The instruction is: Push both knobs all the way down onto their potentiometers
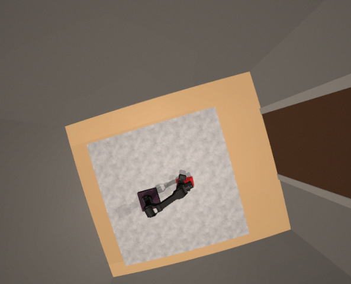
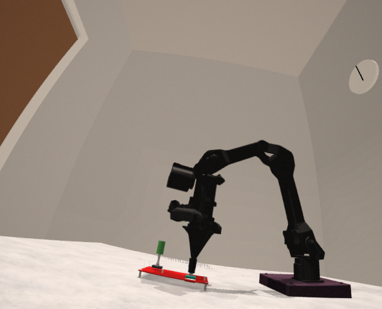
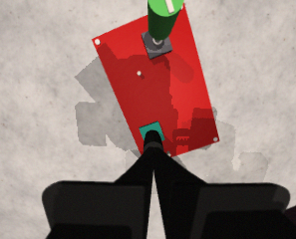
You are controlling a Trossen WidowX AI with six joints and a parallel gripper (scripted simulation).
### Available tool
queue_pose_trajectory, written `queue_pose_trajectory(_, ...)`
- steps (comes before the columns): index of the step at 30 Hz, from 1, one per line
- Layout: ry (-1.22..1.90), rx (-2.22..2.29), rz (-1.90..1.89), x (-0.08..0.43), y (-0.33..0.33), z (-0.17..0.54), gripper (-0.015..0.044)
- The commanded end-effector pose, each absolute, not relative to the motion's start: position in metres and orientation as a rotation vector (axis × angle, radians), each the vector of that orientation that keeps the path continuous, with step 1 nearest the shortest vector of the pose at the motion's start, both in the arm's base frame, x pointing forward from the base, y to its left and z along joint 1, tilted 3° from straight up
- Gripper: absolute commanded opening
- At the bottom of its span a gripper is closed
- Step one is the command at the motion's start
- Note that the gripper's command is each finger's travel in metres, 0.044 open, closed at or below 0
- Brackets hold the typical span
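The red circuit board (image 1: 188,180) (image 2: 174,274) (image 3: 199,85) stands on short legs. A green knob (image 2: 160,247) (image 3: 161,25) sits high on its shaft, with a long bare stretch of shaft above the dark grey potentiometer (image 2: 156,266) (image 3: 162,51). A black knob (image 2: 192,265) (image 3: 152,136) stands over the teal potentiometer (image 2: 191,277) (image 3: 147,127), with a thin light gap between them in the exterior view. My gripper (image 2: 193,257) (image 3: 152,151) is shut on the black knob, pointing down, its tips at the top of the knob. Their exact contact is hidden.
The arm's dark purple base (image 1: 143,195) (image 2: 321,290) stands on the table at the near end of the board, to the right in the exterior view. The green knob rises above the board's far end. A small white pin (image 3: 139,73) stands on the board between the potentiometers.
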State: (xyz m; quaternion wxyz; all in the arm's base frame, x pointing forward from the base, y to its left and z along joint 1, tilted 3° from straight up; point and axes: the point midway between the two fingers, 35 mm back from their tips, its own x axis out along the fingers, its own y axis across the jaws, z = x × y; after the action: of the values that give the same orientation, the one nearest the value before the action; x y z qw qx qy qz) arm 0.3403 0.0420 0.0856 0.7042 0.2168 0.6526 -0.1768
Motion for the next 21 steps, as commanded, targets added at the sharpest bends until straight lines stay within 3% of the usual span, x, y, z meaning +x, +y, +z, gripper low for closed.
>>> queue_pose_trajectory(1,1.463,0.482,-0.404,0.344,0.042,0.076,0.0)
queue_pose_trajectory(21,1.463,0.482,-0.404,0.341,0.041,0.107,0.0)
